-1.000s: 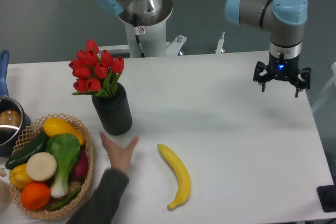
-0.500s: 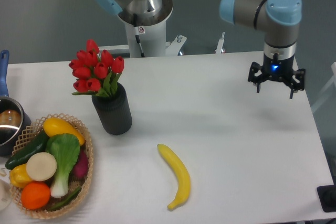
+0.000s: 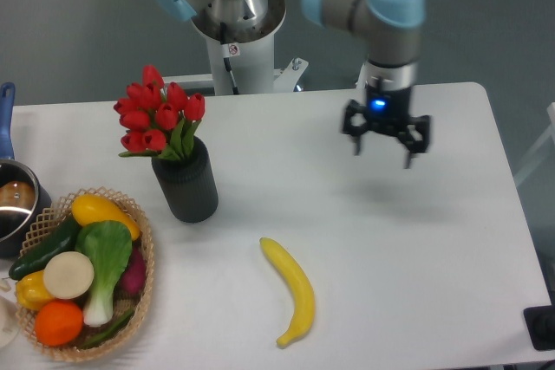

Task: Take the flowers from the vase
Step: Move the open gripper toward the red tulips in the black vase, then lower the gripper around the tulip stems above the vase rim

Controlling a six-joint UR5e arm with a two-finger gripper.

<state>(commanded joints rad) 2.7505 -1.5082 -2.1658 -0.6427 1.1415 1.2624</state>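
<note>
The flowers [image 3: 159,119] are red tulip buds with green stems and leaves. They stand in the vase [image 3: 186,180], and the red buds lean a little to the left above its mouth. The vase is black and has ribs down its side. It stands upright on the left part of the white bench [image 3: 381,240].

Just left of the vase and a bit nearer the front is a woven basket [image 3: 146,253]. It is full of food: a yellow squash, a dark green cucumber, a leafy green one, a round white thing, a yellow pepper and an orange. Part of a metal pot [image 3: 12,205] with a blue handle shows at the left edge, touching the basket's side.

A yellow banana [image 3: 291,291] lies flat on the bench, to the right of the vase and nearer the front. It is apart from the vase.

The hand [image 3: 385,138] hangs above the bench, well to the right of the flowers, and points down at a slant. Its fingers are spread apart and it holds nothing. A small blue light glows just above it on the arm [image 3: 386,23]. The arm is grey with blue caps, and its base stands behind the bench.
</note>
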